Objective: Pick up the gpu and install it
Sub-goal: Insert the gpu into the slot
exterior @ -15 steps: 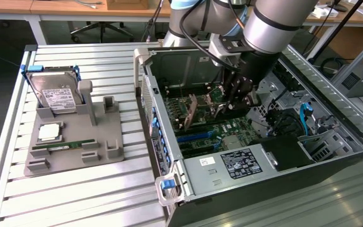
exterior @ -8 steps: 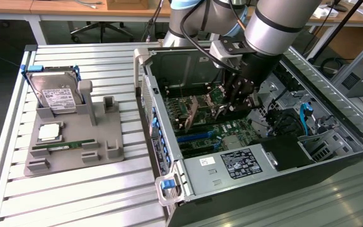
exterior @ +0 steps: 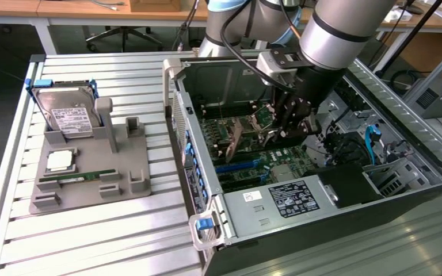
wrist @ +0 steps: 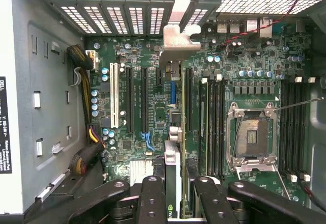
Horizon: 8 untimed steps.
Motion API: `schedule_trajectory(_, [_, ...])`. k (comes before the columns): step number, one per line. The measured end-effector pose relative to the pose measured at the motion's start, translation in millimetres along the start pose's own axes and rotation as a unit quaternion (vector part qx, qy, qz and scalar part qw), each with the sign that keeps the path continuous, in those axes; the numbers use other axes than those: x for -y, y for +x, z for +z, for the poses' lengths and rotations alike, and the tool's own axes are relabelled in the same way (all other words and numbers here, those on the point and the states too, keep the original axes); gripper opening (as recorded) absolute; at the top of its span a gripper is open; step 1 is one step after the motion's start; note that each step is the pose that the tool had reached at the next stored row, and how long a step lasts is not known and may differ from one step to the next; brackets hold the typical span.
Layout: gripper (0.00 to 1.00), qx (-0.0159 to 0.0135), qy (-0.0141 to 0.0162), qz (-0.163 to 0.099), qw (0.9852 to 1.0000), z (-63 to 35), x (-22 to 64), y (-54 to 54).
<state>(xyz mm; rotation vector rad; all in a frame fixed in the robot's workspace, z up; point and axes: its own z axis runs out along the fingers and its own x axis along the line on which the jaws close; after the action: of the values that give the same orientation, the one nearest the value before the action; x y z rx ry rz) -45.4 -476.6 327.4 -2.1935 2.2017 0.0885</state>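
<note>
I have the gripper (exterior: 286, 131) down inside the open computer case (exterior: 213, 80), at about 3 o'clock from the middle of the exterior view. Its fingers (wrist: 153, 198) pinch the gpu (wrist: 173, 178), which stands edge-on between them, straight out ahead of the wrist. The card's silver bracket (wrist: 175, 38) lies by the case's rear slot openings. It sits over the motherboard (wrist: 158, 112) slots; I cannot tell if it is seated. The grey tray (exterior: 90, 190) with the hard drive (exterior: 71, 118) lies at 9 o'clock.
</note>
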Motion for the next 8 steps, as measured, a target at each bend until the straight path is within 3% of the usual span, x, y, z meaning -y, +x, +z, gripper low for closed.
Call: schedule_trajectory(8, [0.27, 0.0000, 0.0000, 0.000, 1.0000, -0.3, 0.0, 4.4])
